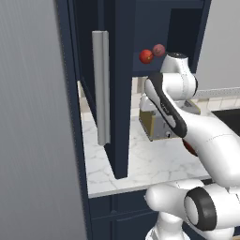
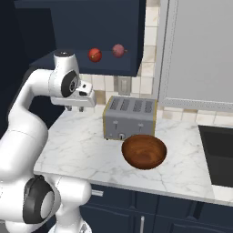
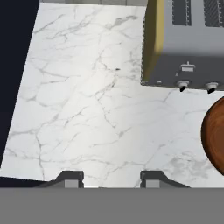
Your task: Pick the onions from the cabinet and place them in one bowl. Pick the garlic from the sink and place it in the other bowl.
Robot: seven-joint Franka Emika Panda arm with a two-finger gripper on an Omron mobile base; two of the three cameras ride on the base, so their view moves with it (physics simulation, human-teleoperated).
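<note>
Two onions (image 2: 106, 53) above empty jaws.

Toaster (image 2: 130, 118), bowl (image 2: 144, 151) on marble counter (image 2: 82, 145)

white marble counter (image 2: 82, 150), cream tile backsplash (image 2: 150, 54), toaster (image 2: 129, 117)

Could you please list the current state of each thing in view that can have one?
cabinet: door open.
red onion: on the cabinet shelf, untouched.
purple onion: on the same shelf, beside the red one.
bowl: upright on the counter, empty.
toaster: slots empty.
tool: open, empty, pointing down at the counter.
</note>
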